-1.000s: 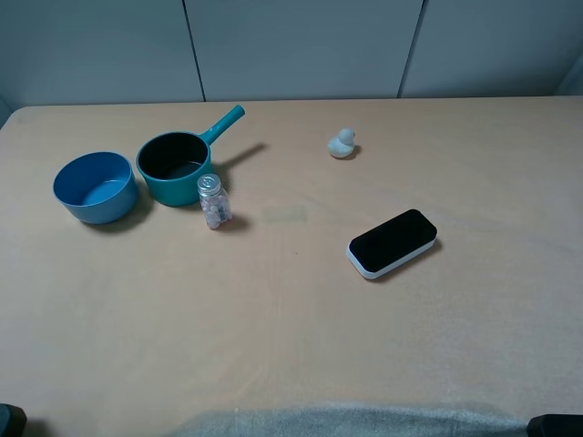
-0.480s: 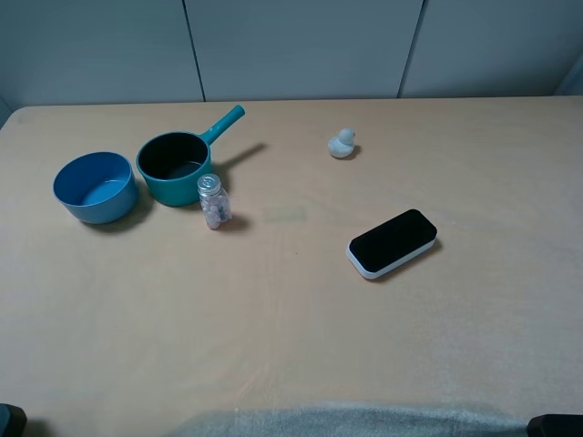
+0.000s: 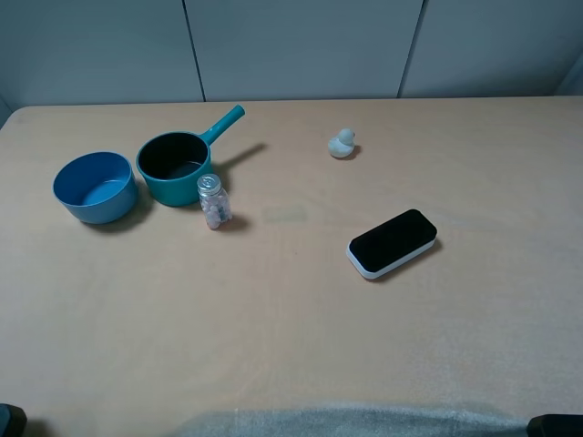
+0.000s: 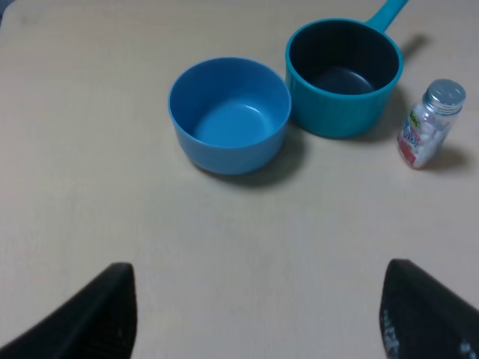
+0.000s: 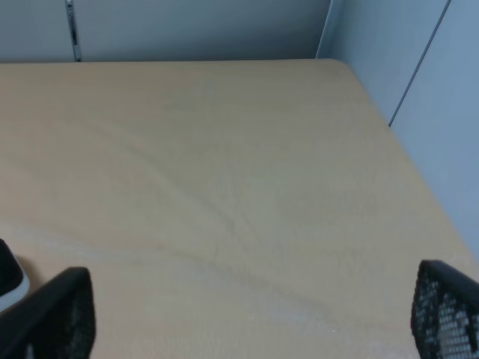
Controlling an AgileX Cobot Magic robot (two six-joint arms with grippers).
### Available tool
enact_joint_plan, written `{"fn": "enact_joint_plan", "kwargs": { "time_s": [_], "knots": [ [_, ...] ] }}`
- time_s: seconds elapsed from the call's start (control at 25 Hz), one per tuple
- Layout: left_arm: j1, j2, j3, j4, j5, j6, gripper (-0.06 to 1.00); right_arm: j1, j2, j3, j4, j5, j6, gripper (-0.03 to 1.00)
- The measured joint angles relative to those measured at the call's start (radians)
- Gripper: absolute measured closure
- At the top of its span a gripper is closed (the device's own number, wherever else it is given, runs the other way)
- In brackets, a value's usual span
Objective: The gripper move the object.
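In the left wrist view, the teal saucepan's handle [image 4: 391, 10] is cut off by the top edge, and the jar's label [image 4: 409, 137] is too blurred to read. The left fingers [image 4: 86, 320] and right fingers [image 5: 52, 318] show only as dark tips at the bottom edges. A black-and-white device [image 5: 10, 280] is clipped at the lower left.

On the tabletop [image 3: 291, 309], the bowl [image 3: 94, 187] is sitting at far left, touching or just beside the saucepan [image 3: 175, 167] to its right. The jar [image 3: 213, 200] is standing just in front of the saucepan. The duck figurine [image 3: 342, 143] is resting well right, behind the flat device [image 3: 392, 242].
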Motion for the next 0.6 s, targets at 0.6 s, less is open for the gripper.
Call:
{"fn": "enact_joint_plan", "kwargs": {
  "time_s": [0.6],
  "knots": [
    [0.0, 0.0, 0.0, 0.0, 0.0, 0.0, 0.2, 0.0, 0.0, 0.0, 0.0, 0.0, 0.0, 0.33]
  ]
}}
